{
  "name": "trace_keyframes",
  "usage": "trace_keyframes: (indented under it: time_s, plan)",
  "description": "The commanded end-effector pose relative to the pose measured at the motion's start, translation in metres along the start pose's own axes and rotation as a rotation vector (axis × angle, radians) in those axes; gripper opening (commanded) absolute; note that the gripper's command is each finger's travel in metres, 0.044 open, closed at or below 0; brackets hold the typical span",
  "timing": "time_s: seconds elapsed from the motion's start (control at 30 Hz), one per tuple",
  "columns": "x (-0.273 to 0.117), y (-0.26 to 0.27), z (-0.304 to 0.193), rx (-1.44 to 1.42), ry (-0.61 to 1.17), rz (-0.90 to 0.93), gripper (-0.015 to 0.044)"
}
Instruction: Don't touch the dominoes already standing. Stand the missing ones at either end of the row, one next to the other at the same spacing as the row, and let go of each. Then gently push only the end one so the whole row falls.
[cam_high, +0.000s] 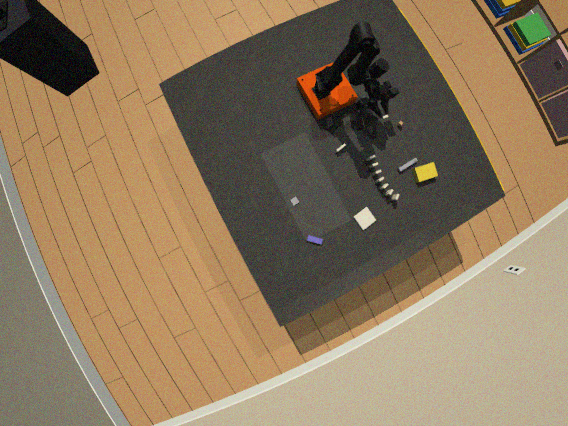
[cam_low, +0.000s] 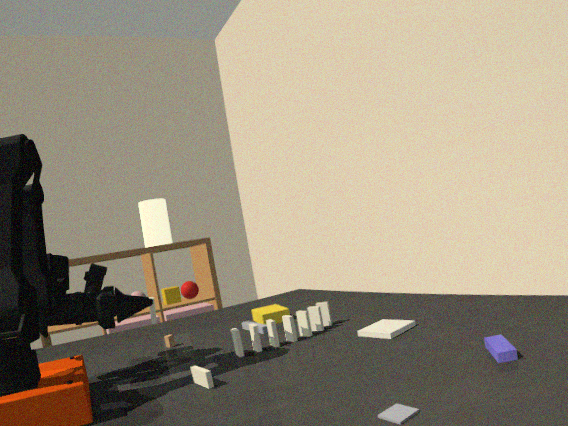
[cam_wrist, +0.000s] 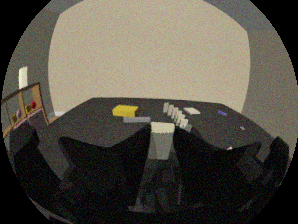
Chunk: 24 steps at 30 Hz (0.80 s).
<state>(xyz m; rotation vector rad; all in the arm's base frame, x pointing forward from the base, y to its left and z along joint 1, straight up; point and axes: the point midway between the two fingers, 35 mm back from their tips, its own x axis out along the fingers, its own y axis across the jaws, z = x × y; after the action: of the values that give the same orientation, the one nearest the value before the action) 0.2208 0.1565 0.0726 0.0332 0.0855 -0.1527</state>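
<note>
My gripper (cam_high: 384, 115) (cam_low: 151, 301) (cam_wrist: 162, 128) is shut on a white domino (cam_high: 386, 117) (cam_low: 153, 313) (cam_wrist: 162, 142), which hangs roughly upright below the fingertips, well above the table. The gripper is on the robot-base side of the row, short of its near end. Several white dominoes stand in a slightly curved row; its near-end domino (cam_high: 371, 158) (cam_low: 237, 342) and far-end domino (cam_high: 395, 197) (cam_low: 324, 314) are both upright. Another white domino (cam_high: 341, 148) (cam_low: 202, 376) lies on the table beside the near end of the row, partly hidden by the gripper in the wrist view.
A yellow block (cam_high: 426, 172) (cam_low: 270, 314) (cam_wrist: 125, 111) and a grey bar (cam_high: 407, 165) (cam_wrist: 137, 119) lie on one side of the row. A white square (cam_high: 365, 218) (cam_low: 387, 329), a purple block (cam_high: 315, 240) (cam_low: 500, 348) and a grey tile (cam_high: 295, 201) (cam_low: 398, 413) lie on the other. A small tan block (cam_high: 401, 123) (cam_low: 169, 341) is near the gripper.
</note>
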Motion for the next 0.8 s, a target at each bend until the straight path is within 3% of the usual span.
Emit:
trace_keyframes:
  time_s: [0.0, 0.77]
  plan:
    - [0.000, -0.001, -0.002, -0.009, 0.001, -0.003, 0.0107]
    - [0.009, 0.000, -0.052, 0.032, 0.045, 0.007, 0.0107]
